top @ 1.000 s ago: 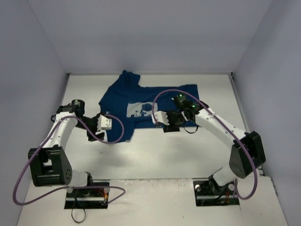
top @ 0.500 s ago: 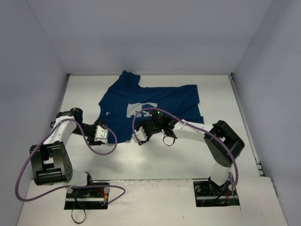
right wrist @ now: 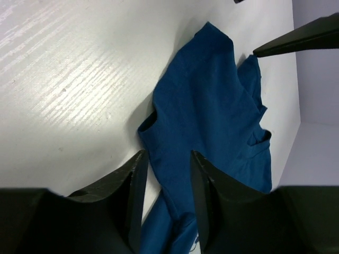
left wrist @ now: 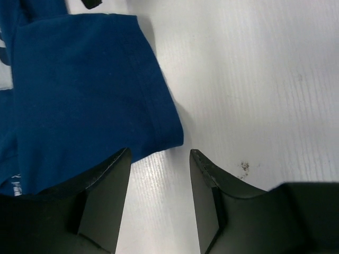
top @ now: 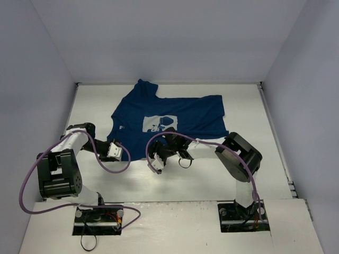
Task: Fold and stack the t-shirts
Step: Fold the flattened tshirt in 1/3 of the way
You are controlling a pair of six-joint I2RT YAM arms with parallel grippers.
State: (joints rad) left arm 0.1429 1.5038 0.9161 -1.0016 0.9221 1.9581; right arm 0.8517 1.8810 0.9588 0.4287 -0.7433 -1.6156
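The navy t-shirt [top: 180,114] lies spread on the white table, its pale square print [top: 158,123] facing up. My left gripper [top: 119,152] is low at the shirt's near left corner. In the left wrist view it [left wrist: 159,161] is open and empty, and the blue cloth's corner [left wrist: 168,135] lies just ahead of the jaws. My right gripper [top: 155,160] is low at the near hem. In the right wrist view it [right wrist: 167,164] is open, with the shirt's edge [right wrist: 175,174] lying between the fingers [right wrist: 205,177], not pinched.
The white table [top: 206,174] is walled in by grey panels on three sides. Purple cables loop from both arms beside the shirt's near edge. A black finger of the other arm [right wrist: 299,37] shows at the top right of the right wrist view.
My right arm has swung from over the shirt's right part down and left to the near hem. My left gripper has dropped nearer, to the shirt's near left corner.
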